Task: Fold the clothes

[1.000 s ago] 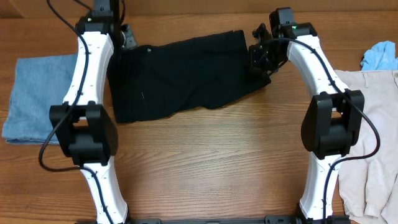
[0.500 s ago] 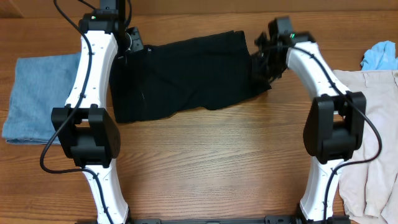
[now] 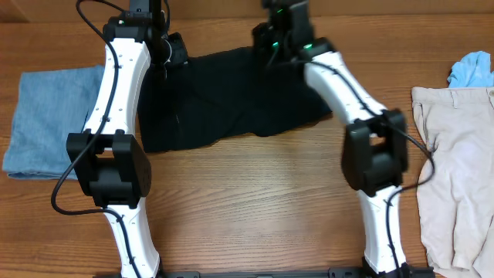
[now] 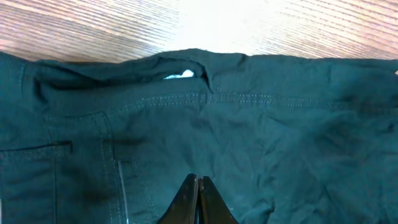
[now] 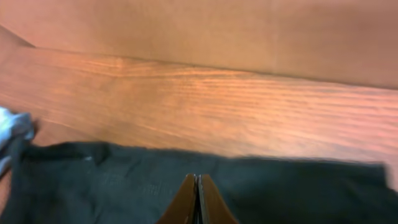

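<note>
The black shorts (image 3: 231, 96) lie spread flat at the back middle of the table. In the left wrist view the shorts (image 4: 280, 143) fill the frame, waistband up, with a small white tag (image 4: 179, 75) inside it. My left gripper (image 3: 176, 54) (image 4: 198, 179) is shut well above the cloth near the shorts' back left corner, nothing visible between its fingers. My right gripper (image 3: 265, 42) (image 5: 197, 177) is shut over the shorts' (image 5: 280, 186) back edge near the middle. That view is blurred.
A faded-blue folded garment (image 3: 46, 120) lies at the left edge. A beige garment (image 3: 455, 170) is spread at the right, with a light-blue piece (image 3: 472, 69) behind it. Bare wooden table (image 3: 255, 201) lies in front of the shorts.
My right arm has swung left, from the shorts' right end to their back edge near the middle. The left gripper has shifted slightly right. Both stayed shut.
</note>
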